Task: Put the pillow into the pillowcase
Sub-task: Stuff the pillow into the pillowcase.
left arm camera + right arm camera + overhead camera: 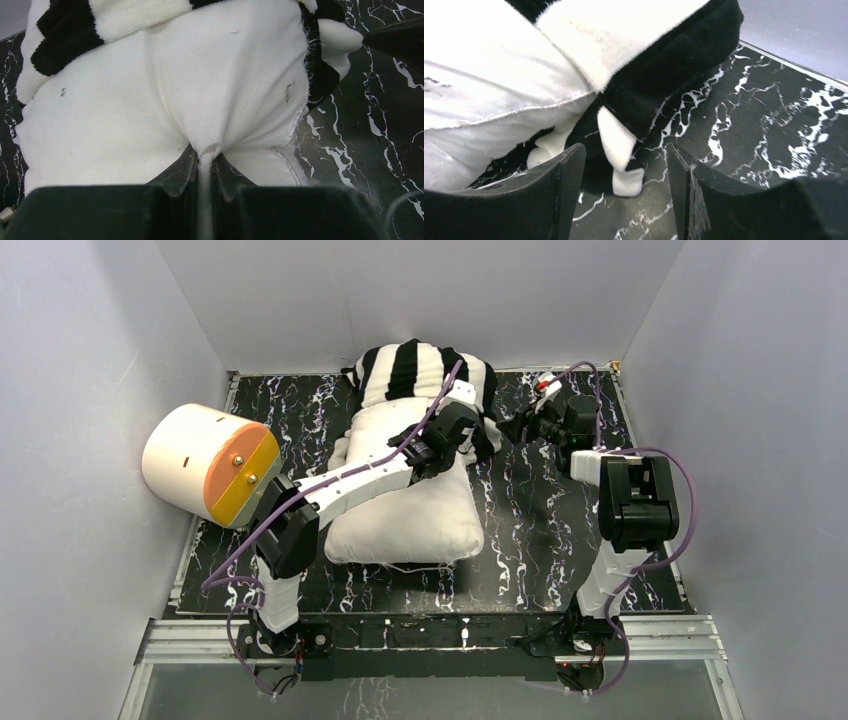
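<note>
The white pillow (400, 515) lies lengthwise on the marbled table, its far end inside the black and white striped pillowcase (415, 365). My left gripper (462, 432) is over the pillow's far right part. In the left wrist view it (205, 156) is shut on a pinched fold of the pillow (150, 100), with the pillowcase (65, 30) bunched just beyond. My right gripper (520, 428) is beside the pillowcase's right edge. In the right wrist view it (624, 148) stands open low over the table, a hanging corner of the pillowcase (664, 75) between its fingers, untouched; the pillow (474, 75) shows at left.
A cream cylinder with an orange face (210, 462) lies at the table's left edge, close to the left arm's elbow. The black white-veined tabletop (560, 530) is boxed in by grey walls on the left, back and right.
</note>
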